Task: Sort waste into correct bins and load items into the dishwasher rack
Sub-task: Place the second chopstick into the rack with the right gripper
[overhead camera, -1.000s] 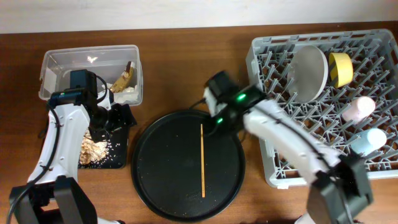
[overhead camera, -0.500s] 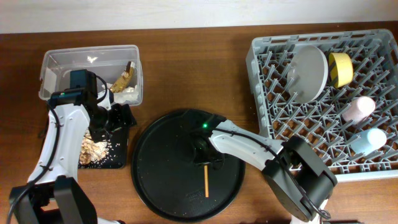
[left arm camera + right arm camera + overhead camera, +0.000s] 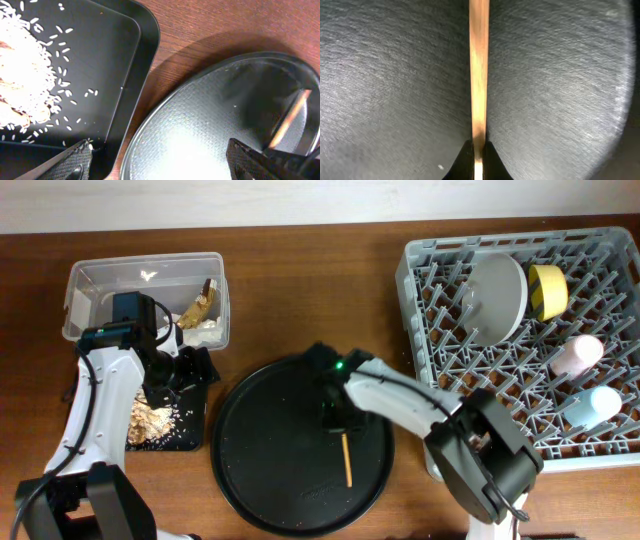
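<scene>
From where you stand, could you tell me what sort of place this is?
Probably a tabletop dish-clearing setup: a dishwasher rack holding a plate, a waste tub, a scrap tray.

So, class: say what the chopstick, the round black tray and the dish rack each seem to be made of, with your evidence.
Chopstick: probably wood or bamboo; pale tan with lengthwise streaks, dull finish. Round black tray: likely plastic; matt, finely pebbled surface. Dishwasher rack: moulded grey plastic, judging by its uniform pegs and lattice.
</scene>
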